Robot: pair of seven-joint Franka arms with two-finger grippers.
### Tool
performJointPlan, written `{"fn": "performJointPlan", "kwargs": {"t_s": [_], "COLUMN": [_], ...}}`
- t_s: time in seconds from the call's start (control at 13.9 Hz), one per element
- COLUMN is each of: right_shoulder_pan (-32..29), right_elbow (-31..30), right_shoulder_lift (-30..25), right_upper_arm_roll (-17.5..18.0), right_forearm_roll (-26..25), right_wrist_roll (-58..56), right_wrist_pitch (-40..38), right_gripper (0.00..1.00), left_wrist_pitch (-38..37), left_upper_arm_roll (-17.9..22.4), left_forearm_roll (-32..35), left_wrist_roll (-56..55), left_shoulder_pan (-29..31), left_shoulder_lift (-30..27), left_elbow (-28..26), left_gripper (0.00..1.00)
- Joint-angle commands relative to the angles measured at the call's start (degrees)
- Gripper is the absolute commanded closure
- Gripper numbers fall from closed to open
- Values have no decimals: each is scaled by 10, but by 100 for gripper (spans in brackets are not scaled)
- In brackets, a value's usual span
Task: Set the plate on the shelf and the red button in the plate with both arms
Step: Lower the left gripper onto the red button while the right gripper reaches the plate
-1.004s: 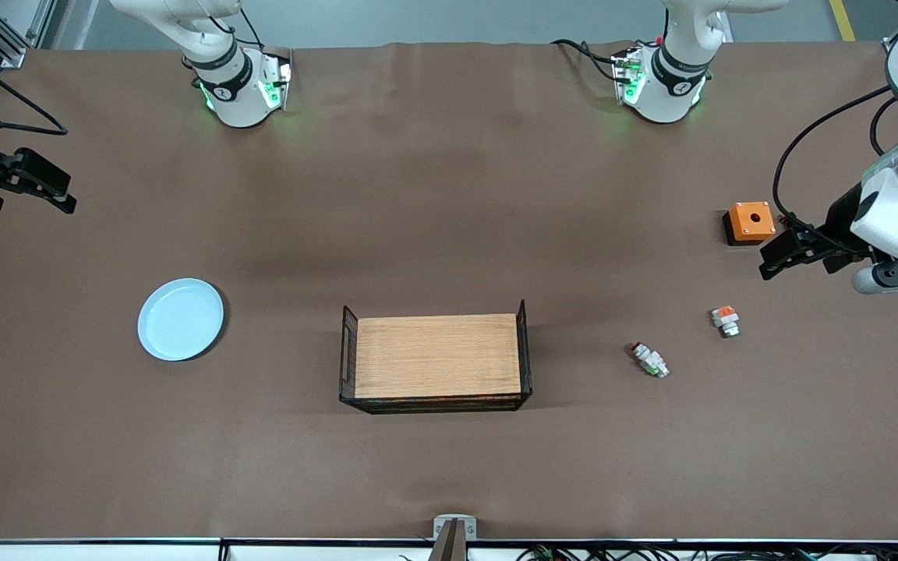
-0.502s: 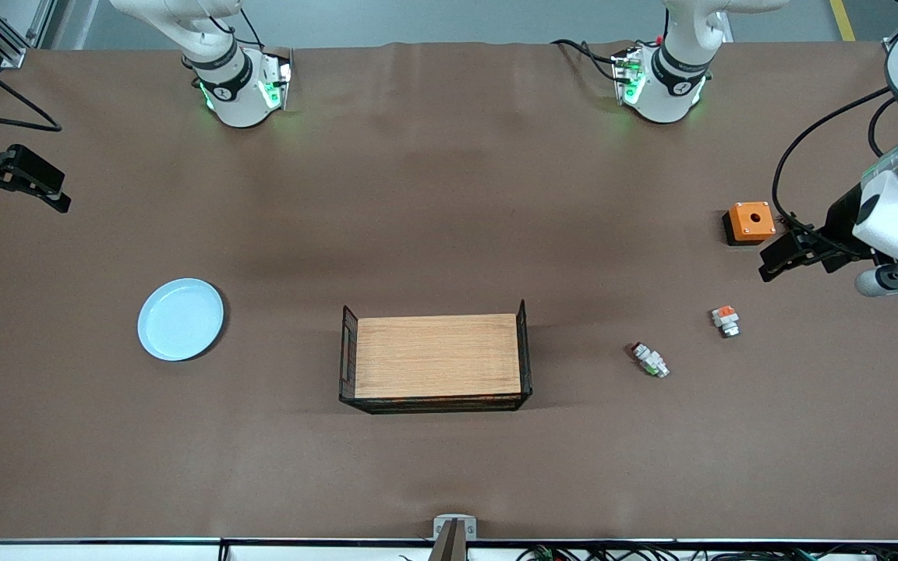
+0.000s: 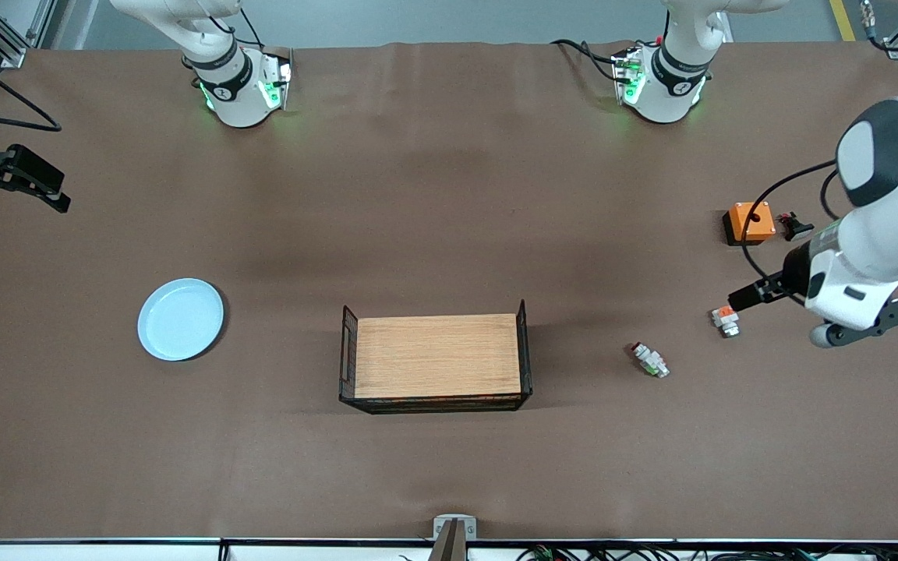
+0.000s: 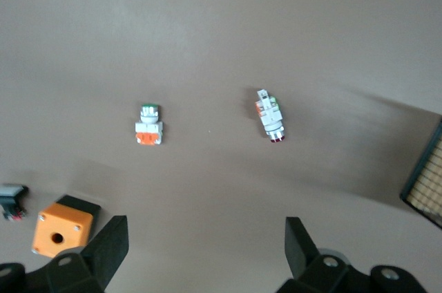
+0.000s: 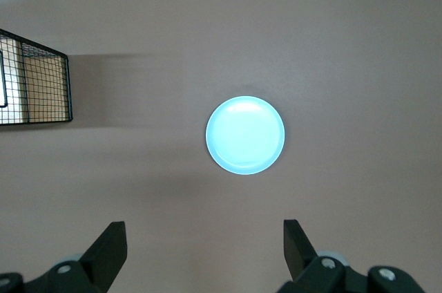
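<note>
Left gripper (image 4: 204, 248) has swung over the table, jaws released; red button (image 4: 270, 115) lies apart ahead.

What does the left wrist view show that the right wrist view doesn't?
Only the left wrist view: the red button, the white piece with an orange top, the orange box, a small dark piece beside it, and the open left gripper. Only the right wrist view: the plate and the open right gripper. Both: the brown table and a corner of the wooden tray.

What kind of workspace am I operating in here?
Likely a robotics lab bench: a brown-covered table, a wire-sided wooden tray, and staged test items like the plate and red button.
</note>
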Motion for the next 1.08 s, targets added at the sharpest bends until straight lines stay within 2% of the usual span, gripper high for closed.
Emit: {"fn": "performJointPlan", "kwargs": {"t_s": [0.0,0.14,0.43,0.65,1.0], "right_shoulder_pan": [1,-4,-34,-56,-115], "right_elbow": [1,-19,-81,-163,-274], "right_shoulder_lift": [-1,1,1,1,13], "right_upper_arm_roll": [-3,-4,-5,-5,-5], "right_forearm_roll": [2,0,-4,-5,-5], "right_wrist_roll": [-4,-5,-7,-8,-75], "right_wrist_pitch": [-8,-8,13,82,244], "right_gripper": [0,0,0,0,0], "left_wrist_pitch": [-5,-5,6,29,123], "left_upper_arm_roll": [0,0,0,0,0], "left_forearm_roll": [0,-14,-22,-22,-16], "left_wrist_roll": [-74,-87,-95,-127,-233], "left_shoulder_pan": [0,4,-2,-4,-25], "left_shoulder_lift": [33,53,117,153,213], "left_elbow": [47,70,74,75,75], "left_gripper": [0,0,0,0,0]}}
